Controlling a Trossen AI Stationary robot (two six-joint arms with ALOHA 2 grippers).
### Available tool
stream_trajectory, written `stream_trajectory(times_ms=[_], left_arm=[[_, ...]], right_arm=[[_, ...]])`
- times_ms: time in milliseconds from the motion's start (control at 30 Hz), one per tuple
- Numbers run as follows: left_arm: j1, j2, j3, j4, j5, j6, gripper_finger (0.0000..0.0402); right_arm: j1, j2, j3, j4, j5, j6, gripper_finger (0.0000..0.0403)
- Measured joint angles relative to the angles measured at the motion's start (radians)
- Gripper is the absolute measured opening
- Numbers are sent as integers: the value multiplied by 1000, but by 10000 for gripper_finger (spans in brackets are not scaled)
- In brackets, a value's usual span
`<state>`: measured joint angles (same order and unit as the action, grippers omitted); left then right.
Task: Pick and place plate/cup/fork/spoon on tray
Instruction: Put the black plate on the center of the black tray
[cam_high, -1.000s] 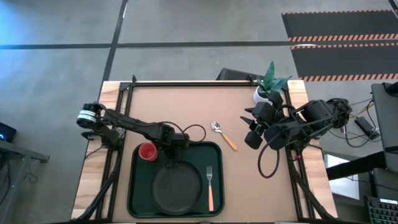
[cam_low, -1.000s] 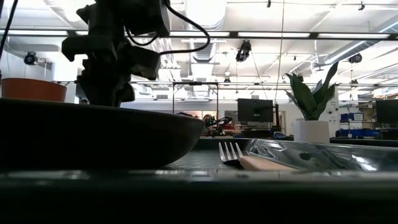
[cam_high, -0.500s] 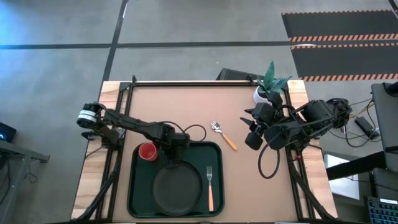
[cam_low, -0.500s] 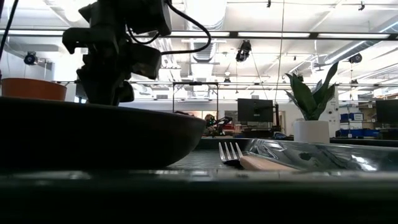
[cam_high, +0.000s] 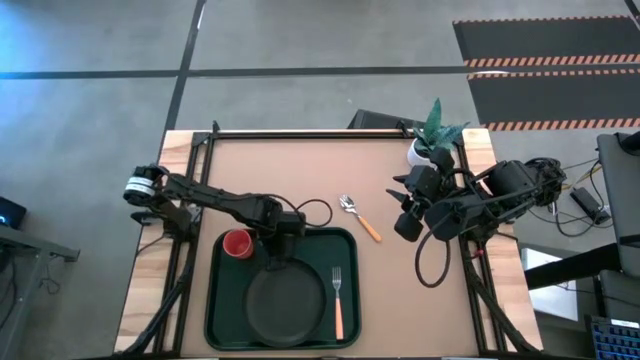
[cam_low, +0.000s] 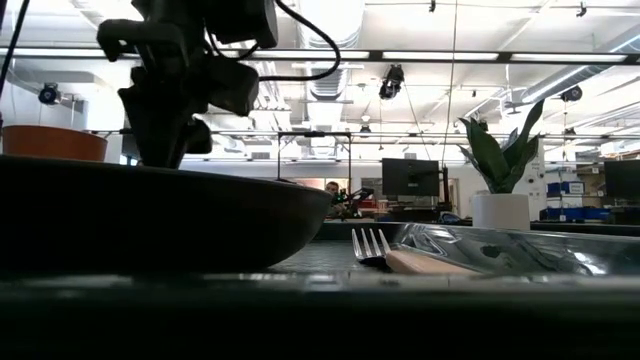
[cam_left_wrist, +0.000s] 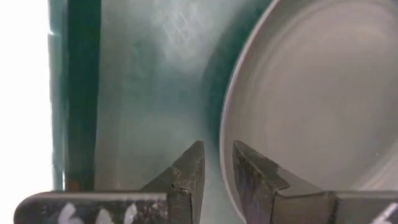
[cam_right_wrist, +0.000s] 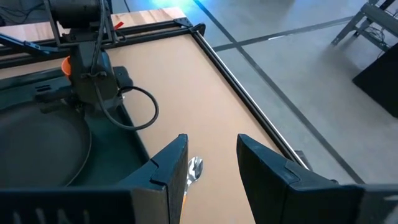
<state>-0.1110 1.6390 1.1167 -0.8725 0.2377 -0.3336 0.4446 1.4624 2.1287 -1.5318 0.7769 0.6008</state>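
Surface: brown table (cam_high: 300, 170) over a grey floor, with the tray (cam_high: 222, 330) at its near edge.
On the tray: plate (cam_high: 285, 305) in the middle, cup (cam_high: 236, 243) in the far left corner, fork (cam_high: 338, 298) along the right side.
Off the tray: spoon (cam_high: 358, 216) lies on the table just beyond the tray's far right corner.
Step in hand: the plate looks placed and let go; the spoon appears to be the one piece left.
Left gripper (cam_left_wrist: 216, 171): over the plate's far rim, fingers parted by a narrow gap and holding nothing; the rim edge runs just under that gap.
Right gripper (cam_right_wrist: 211, 158): raised over the table's right side near the potted plant (cam_high: 432, 135), fingers spread and empty; the spoon's bowl shows between them but well below.
Next move: probably the right arm descends on the spoon, which lies flat and needs a low, centred pinch.
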Motion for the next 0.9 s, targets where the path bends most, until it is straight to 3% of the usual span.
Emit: stream_trajectory(times_ms=[400, 733, 900], left_arm=[[0, -1, -6, 1, 18, 3, 64], [4, -1, -2, 139, 21, -53, 55], [4, -1, -5, 110, 22, -54, 87]], right_arm=[[0, 0, 0, 0, -1, -22, 128], [0, 0, -1, 0, 0, -25, 128], [0, 3, -2, 0, -9, -26, 128]])
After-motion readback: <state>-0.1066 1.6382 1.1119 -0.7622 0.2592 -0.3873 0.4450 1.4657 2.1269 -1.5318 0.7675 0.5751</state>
